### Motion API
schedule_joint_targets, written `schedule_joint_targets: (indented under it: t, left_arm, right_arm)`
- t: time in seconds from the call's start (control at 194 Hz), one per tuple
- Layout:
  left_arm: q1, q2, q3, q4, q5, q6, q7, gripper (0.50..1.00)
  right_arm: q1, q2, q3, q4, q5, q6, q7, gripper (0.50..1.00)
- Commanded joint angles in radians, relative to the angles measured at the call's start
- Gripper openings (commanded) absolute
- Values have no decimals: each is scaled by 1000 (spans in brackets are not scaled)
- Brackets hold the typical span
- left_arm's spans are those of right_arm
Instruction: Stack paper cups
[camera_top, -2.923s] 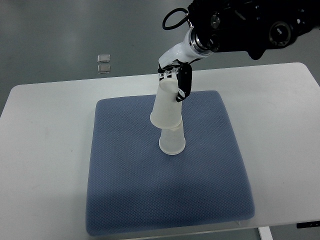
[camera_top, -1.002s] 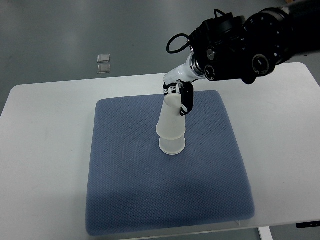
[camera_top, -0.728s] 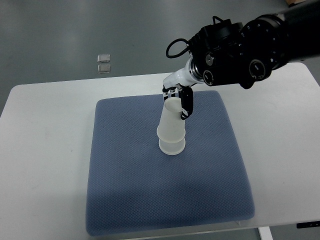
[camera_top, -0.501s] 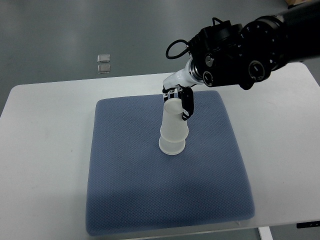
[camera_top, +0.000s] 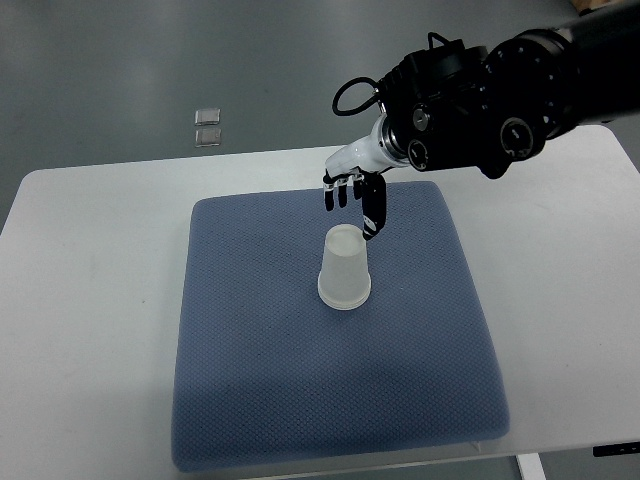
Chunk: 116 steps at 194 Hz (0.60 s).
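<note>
The white paper cups (camera_top: 344, 268) stand upside down as one nested stack in the middle of the blue pad (camera_top: 250, 380). My right hand (camera_top: 354, 203) hangs just above and behind the stack, apart from it. Its fingers (camera_top: 373, 212) are spread and hold nothing. Its black arm (camera_top: 490, 85) comes in from the upper right. The left arm is not in view.
The blue pad lies on a white table (camera_top: 90, 300). Two small clear squares (camera_top: 207, 125) lie on the grey floor beyond the table's far edge.
The upper cup has slid fully down over the lower cup. My right hand has let go of it and its fingers have opened just above the stack.
</note>
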Motion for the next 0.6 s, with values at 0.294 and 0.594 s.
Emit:
schedule_joint_targets:
  t: [0.294, 0.594]
  left_arm:
    - [1, 0, 0, -2, 0, 0, 0, 1000]
    - [-1, 0, 2, -4, 0, 0, 0, 1000]
  right_arm:
    - [-177, -284, 285, -99, 190, -175, 32, 823]
    - [-674, -410, 888, -234, 279, -338, 168, 823]
